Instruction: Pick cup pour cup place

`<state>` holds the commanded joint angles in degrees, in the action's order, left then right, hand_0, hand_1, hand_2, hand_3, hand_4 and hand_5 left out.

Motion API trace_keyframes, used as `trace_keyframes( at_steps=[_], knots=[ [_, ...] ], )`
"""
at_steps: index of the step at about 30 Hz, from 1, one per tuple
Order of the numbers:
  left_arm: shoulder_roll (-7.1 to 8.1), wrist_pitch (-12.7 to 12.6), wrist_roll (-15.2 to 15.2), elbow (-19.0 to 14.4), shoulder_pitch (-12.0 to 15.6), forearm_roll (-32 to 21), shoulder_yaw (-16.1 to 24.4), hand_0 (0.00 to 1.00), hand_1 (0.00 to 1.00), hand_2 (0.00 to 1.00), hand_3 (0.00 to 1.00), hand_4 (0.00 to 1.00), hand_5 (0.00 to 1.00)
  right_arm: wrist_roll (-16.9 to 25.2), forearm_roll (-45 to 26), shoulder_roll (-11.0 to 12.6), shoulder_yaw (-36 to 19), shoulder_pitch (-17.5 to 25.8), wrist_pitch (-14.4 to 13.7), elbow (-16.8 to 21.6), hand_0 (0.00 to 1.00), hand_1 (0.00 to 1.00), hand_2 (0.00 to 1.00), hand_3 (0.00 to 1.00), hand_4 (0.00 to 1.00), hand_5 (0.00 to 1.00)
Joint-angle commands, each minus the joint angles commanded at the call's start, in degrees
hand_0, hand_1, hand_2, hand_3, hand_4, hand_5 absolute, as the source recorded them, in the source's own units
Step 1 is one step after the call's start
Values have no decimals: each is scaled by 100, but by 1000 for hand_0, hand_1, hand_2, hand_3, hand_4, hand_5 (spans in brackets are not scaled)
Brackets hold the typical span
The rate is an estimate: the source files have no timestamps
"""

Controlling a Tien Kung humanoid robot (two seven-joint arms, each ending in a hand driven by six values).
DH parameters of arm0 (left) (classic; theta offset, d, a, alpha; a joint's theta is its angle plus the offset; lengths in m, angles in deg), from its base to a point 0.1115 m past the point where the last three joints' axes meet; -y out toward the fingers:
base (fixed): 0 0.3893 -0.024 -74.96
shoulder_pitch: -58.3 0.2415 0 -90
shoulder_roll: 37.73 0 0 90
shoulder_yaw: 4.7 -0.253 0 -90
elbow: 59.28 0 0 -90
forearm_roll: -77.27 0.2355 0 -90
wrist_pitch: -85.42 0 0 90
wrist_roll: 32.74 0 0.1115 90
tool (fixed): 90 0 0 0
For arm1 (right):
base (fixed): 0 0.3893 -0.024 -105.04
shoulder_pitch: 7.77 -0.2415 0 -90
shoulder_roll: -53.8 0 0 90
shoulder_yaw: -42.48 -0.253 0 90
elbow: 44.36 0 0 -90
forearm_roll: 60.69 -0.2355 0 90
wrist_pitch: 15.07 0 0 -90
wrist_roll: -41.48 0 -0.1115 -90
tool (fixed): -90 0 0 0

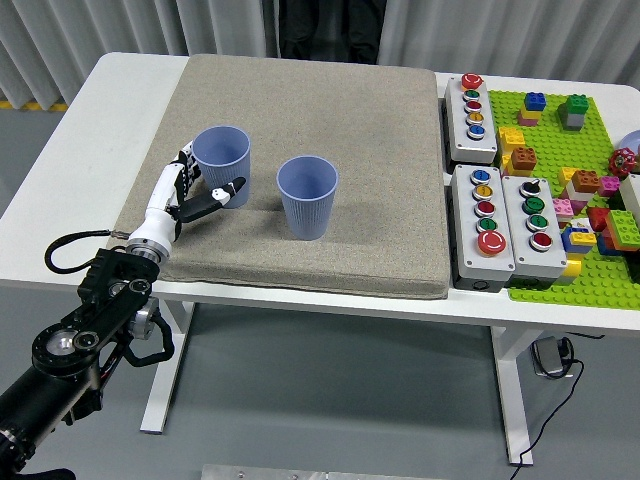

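Note:
Two blue ribbed cups stand upright on the grey mat [300, 100]. The left cup [224, 158] is at the mat's left side, the right cup [308, 198] near its middle. My left hand [203, 180] reaches in from the lower left and sits against the left cup's near-left side. Its thumb [226, 191] lies across the cup's front and its fingers [184, 160] are spread at the cup's left. The hand is open around the cup, and the cup rests on the mat. I can see inside the cups. My right arm is out of view.
Three grey button boxes [484, 225] stand right of the mat. A green baseplate [560, 150] with several coloured bricks fills the table's right end. A person in dark clothes [330, 25] stands at the far side.

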<state>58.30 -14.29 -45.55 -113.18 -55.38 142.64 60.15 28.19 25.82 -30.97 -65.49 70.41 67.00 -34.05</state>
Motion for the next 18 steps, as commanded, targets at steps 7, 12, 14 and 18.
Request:
trace_keyframes(
  at_steps=[7,12,14,18],
  knots=[
    [-2,-12,6,72,-59,24,-57,968,959,998,998,895,246,-6,65,-1,-29,6,10,0,696,632,587,589,2,226],
    [-1,-16,3,131,-89,20,-93,968,959,998,998,895,247,-13,108,0,-46,-9,20,0,696,632,590,589,2,228],
    [4,-20,2,155,-112,22,-118,968,959,998,998,895,247,-13,107,0,-46,-13,20,0,696,632,590,589,2,228],
    [8,-33,-5,202,-165,-1,-145,968,959,998,998,901,250,-12,103,1,-40,-14,23,0,696,632,589,589,2,229]
  ],
)
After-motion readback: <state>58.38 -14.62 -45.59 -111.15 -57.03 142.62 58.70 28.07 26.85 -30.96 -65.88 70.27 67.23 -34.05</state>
